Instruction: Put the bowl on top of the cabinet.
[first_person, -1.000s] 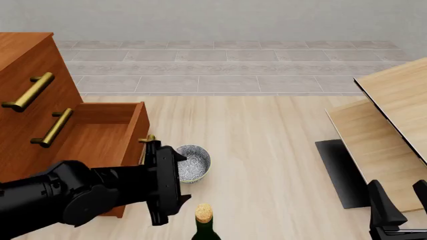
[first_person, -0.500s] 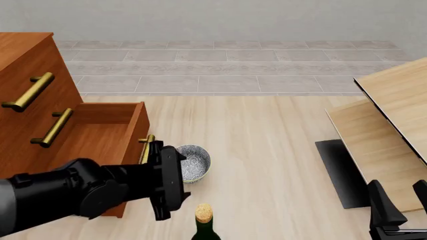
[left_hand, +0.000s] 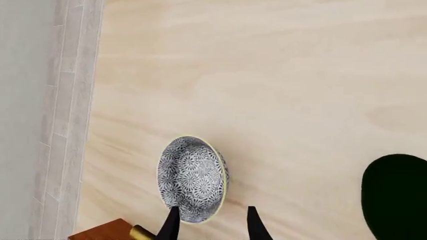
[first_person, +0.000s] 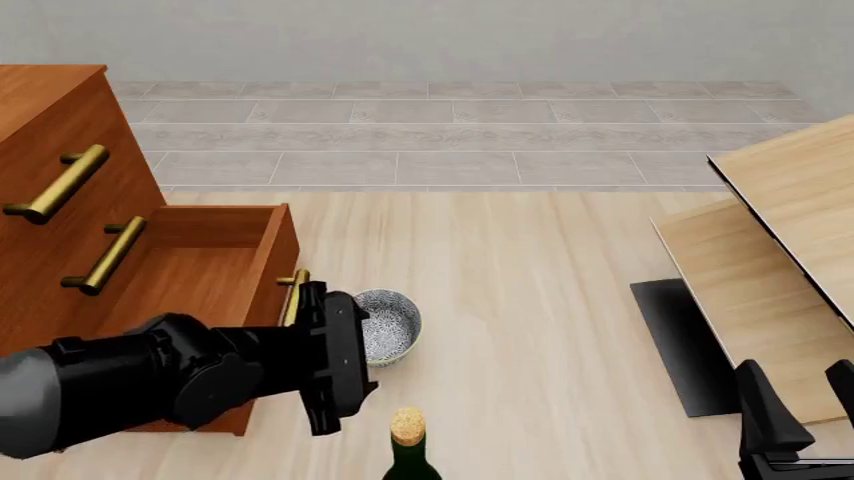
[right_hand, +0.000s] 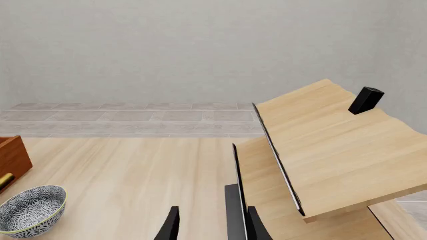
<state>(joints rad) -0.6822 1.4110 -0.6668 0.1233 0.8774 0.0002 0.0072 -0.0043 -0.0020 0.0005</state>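
The bowl (first_person: 388, 324), white with a grey-blue speckled pattern, stands on the table just in front of the cabinet's open bottom drawer (first_person: 200, 270). The reddish-brown cabinet (first_person: 54, 150) with brass bar handles fills the left of the front view. My left gripper (first_person: 350, 350) is at the bowl's near left side. In the left wrist view its open fingers (left_hand: 211, 228) are still above and short of the bowl (left_hand: 192, 179) with nothing gripped. My right gripper (first_person: 801, 425) is low at the front right, open (right_hand: 212, 227), far from the bowl (right_hand: 32, 210).
A dark green corked bottle (first_person: 407, 440) stands right in front of the left gripper, also in the left wrist view as the bottle (left_hand: 395, 195). Pale wood furniture with dark edges (first_person: 787, 230) takes up the right side. A small black block (right_hand: 367, 100) sits on it.
My left arm has shifted slightly, its bulk turning beside the drawer, while the gripper stays at the bowl. The bowl and right arm have not moved.
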